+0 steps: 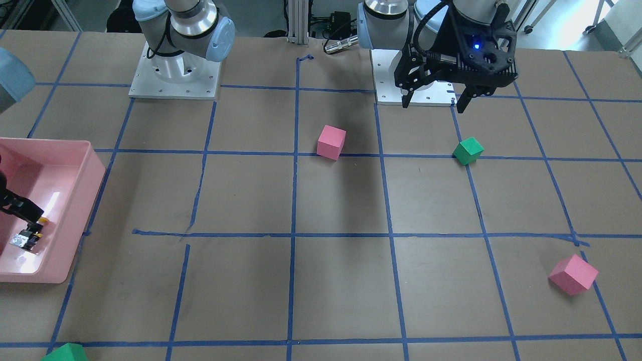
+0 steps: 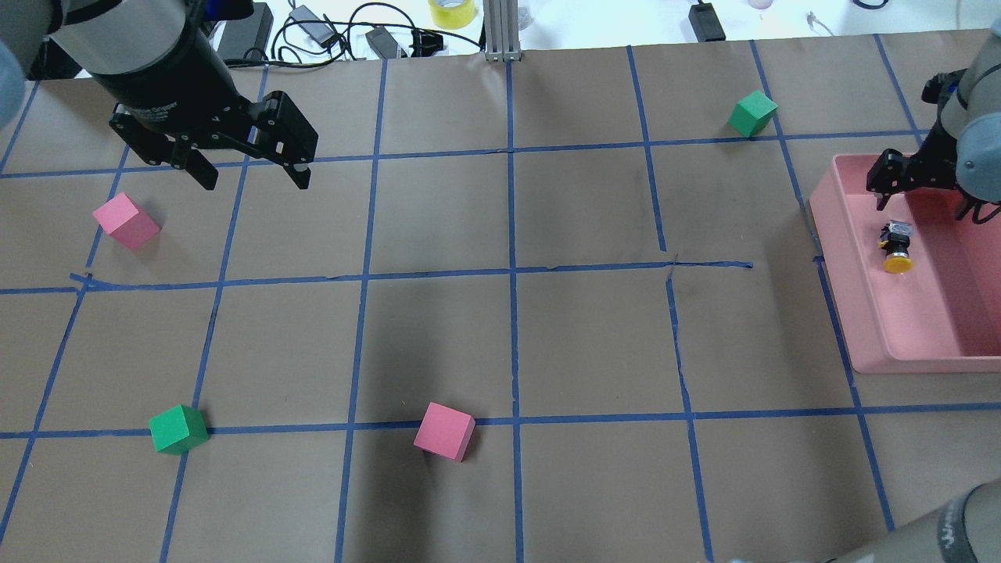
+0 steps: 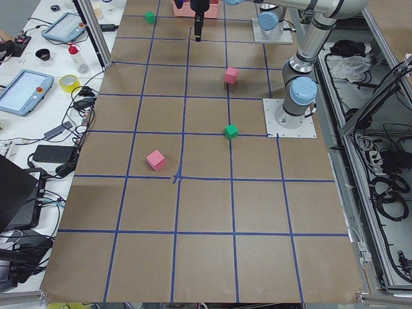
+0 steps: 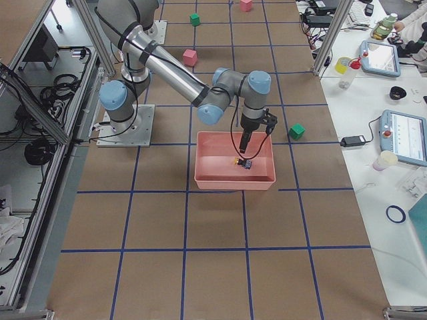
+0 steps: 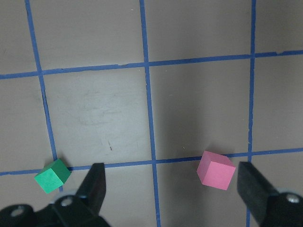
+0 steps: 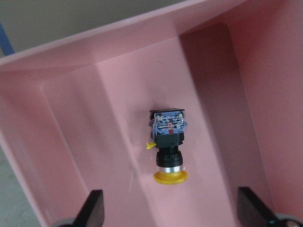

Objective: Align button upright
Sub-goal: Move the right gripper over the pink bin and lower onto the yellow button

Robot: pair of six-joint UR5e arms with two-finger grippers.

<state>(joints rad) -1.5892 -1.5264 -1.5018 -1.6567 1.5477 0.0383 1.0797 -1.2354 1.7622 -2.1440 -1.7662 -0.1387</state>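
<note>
Front-facing view: the matte brown paper worktop is gridded with blue tape. The black left pincer hangs above it, fingers spread wide, nothing between them. A pink foam cube and a green foam cube sit nearby, sharp-edged. At the frame edge a glossy pink plastic tray is cut off. The button lies inside it, too small to read here.

Overhead view: the button lies on its side on the tray floor, cap toward the robot. The right pincer is above it, with the arm behind cropped by the frame.

Left side view: the tray is a sliver at the top edge and the button cannot be made out.

Right side view: the button is a yellow speck under the near arm's pincer.

Left wrist view: two empty fingertips frame only the pink cube.

Right wrist view: round yellow cap, black cylindrical collar and boxy silvery-blue base lie flat on smooth plastic. The fingertips stand wide apart at the bottom corners, gripping nothing.
</note>
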